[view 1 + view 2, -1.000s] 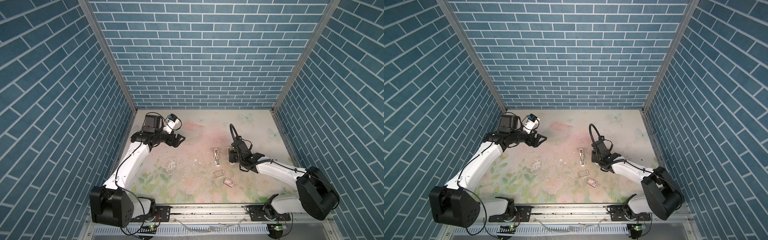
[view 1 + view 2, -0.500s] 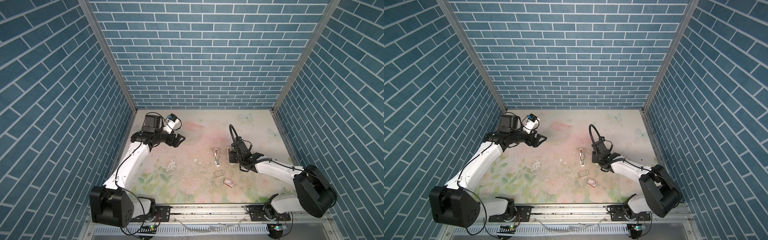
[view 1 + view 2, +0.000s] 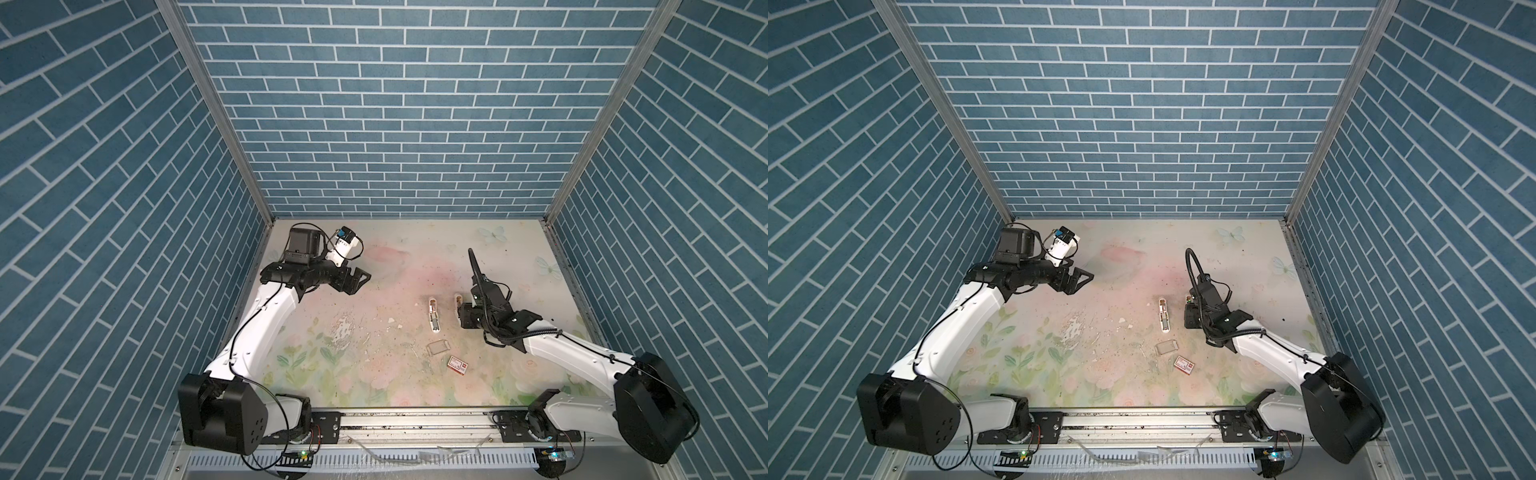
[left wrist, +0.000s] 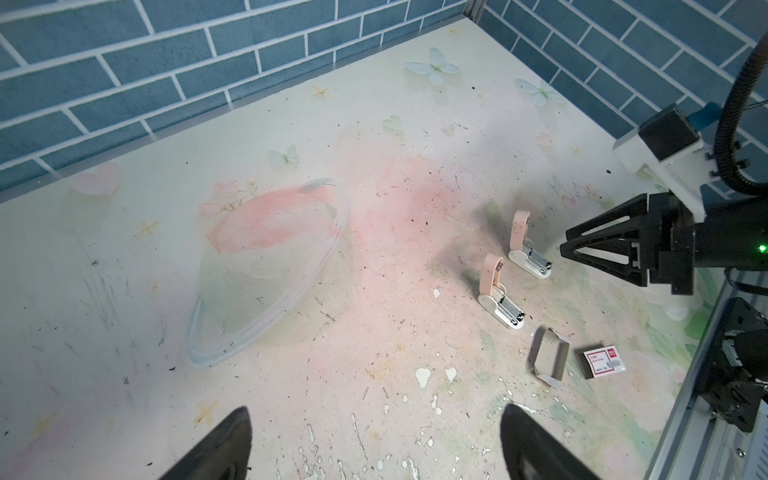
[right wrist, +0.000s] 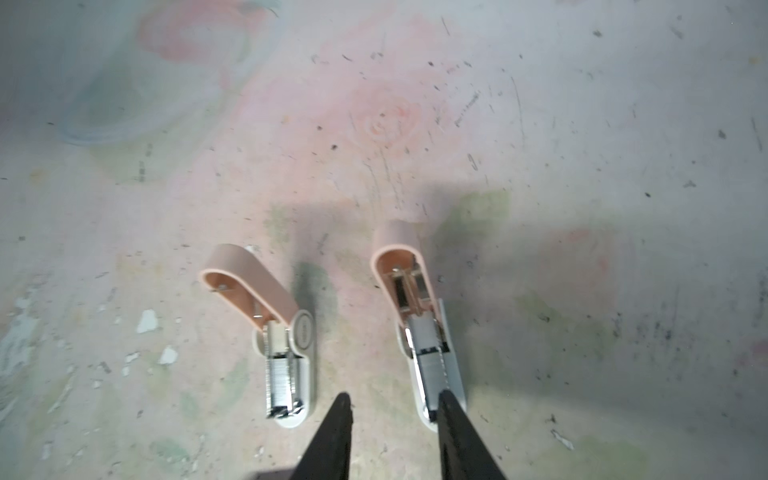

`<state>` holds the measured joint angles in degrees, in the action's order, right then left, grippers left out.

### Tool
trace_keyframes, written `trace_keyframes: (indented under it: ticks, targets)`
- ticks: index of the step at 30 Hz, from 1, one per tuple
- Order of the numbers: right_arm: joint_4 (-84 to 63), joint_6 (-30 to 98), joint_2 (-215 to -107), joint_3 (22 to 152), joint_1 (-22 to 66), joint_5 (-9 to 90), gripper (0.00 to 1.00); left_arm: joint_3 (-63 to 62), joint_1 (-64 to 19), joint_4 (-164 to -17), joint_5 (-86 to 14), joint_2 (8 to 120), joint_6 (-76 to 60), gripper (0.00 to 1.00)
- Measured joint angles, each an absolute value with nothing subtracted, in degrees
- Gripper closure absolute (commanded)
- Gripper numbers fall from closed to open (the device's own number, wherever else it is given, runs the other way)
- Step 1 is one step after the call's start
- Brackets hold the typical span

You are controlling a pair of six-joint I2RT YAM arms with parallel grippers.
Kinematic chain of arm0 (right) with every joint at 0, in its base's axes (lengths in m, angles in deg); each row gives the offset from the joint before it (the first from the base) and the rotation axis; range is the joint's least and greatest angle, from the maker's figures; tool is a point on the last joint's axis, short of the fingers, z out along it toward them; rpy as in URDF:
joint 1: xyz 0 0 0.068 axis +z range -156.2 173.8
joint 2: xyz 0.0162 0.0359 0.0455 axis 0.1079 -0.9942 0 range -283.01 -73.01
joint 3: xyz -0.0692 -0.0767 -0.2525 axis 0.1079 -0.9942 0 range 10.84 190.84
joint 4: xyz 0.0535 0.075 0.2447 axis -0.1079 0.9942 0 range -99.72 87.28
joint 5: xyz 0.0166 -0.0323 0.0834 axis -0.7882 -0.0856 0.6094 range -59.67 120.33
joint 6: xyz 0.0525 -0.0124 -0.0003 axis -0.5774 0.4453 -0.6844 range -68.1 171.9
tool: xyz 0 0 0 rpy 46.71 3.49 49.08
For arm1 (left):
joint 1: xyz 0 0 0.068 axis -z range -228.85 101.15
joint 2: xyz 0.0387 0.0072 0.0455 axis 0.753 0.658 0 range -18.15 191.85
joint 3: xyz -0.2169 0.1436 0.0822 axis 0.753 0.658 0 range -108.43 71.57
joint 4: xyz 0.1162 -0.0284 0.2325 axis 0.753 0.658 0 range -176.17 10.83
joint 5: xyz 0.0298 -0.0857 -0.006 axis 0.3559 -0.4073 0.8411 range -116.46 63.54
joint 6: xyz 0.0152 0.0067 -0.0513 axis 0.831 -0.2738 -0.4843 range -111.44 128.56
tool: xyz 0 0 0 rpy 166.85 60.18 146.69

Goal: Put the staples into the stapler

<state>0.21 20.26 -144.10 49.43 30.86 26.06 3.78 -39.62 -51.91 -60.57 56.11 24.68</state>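
Observation:
Two small staplers lie side by side, pink lids swung up. One stapler [image 5: 291,365] [image 3: 433,316] shows a ribbed silvery strip of staples [image 5: 282,380] in its channel. The other stapler [image 5: 432,353] [image 4: 530,255] holds a smooth grey metal strip [image 5: 430,368]. My right gripper [image 5: 392,401] [image 3: 461,313] hovers low at their front ends, open, with bare table between its fingers. One fingertip [image 5: 446,405] overlaps the front end of the second stapler. My left gripper [image 4: 375,409] [image 3: 365,276] hangs wide open and empty over the far left of the table.
A little clear tray [image 4: 548,359] [image 3: 438,347] and a red-and-white cardboard box [image 4: 602,361] [image 3: 457,365] lie just in front of the staplers. A faded picture is printed on the table mid-back. Blue brick walls [image 3: 395,124] close in three sides.
The right gripper's jaws have parted. The left gripper's jaws stand slightly wider. Both arms have hardly moved.

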Motion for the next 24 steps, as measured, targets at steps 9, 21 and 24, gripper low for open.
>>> trace_keyframes:
  ticks: [9, 21, 24]
  targets:
    - [2.92, 20.17, -149.31, 55.00, 34.16, 30.80, 0.54, -6.01, -39.64, -42.80, -65.35, 57.12, 33.07, 0.00]
    - [3.58, 18.21, -159.95, 58.32, 41.09, 26.63, 0.54, -6.84, -39.64, -38.01, -68.78, 58.08, 36.48, 0.00]
    - [3.38, 18.14, -161.66, 59.13, 41.59, 25.55, 0.54, -6.43, -39.64, -38.01, -69.53, 58.08, 36.50, 0.00]
